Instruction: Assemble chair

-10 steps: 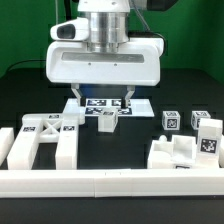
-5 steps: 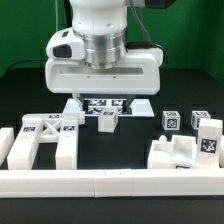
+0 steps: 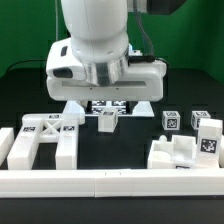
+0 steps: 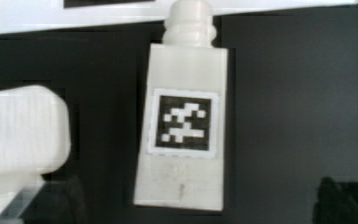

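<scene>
A white square chair leg [image 4: 185,120] with a black-and-white tag and a round peg at one end lies on the black table; in the exterior view this leg [image 3: 107,121] sits just below the arm. My gripper [image 4: 179,205] is open above it. Its dark fingertips [image 4: 16,205] stand wide on either side of the leg's plain end, with a gap on each side. In the exterior view the fingertips show below the wrist body. An X-braced frame [image 3: 40,140] lies at the exterior view's left. A blocky chair part [image 3: 180,155] lies at its right.
The marker board [image 3: 110,103] lies flat behind the leg. Two small tagged white blocks [image 3: 171,120] [image 3: 207,132] stand at the exterior view's right. A long low white rail [image 3: 110,185] runs along the front. A rounded white part [image 4: 16,130] lies beside the leg.
The arm has come down toward the leg, its wrist body now lower and larger in the exterior view. The jaws have stayed open and the parts have not moved.
</scene>
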You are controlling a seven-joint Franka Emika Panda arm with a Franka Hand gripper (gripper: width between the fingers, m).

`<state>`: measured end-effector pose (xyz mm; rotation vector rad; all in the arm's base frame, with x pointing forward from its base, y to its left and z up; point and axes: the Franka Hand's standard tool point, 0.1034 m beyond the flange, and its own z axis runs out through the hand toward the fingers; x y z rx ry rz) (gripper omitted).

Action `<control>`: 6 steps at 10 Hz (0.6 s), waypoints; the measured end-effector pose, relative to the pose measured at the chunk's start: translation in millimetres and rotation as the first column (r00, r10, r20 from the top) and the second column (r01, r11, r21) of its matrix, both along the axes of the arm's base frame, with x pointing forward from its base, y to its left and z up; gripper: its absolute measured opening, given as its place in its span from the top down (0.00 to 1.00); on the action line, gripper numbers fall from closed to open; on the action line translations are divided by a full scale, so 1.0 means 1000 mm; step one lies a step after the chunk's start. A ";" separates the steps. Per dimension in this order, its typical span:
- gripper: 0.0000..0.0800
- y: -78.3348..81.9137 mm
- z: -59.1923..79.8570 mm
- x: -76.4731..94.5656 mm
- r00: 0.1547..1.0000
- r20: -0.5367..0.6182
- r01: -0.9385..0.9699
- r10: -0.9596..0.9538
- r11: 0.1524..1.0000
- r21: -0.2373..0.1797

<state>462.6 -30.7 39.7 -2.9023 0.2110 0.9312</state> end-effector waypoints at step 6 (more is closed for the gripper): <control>0.19 -0.001 -0.012 -0.011 0.947 -0.320 0.007 0.009 0.999 0.049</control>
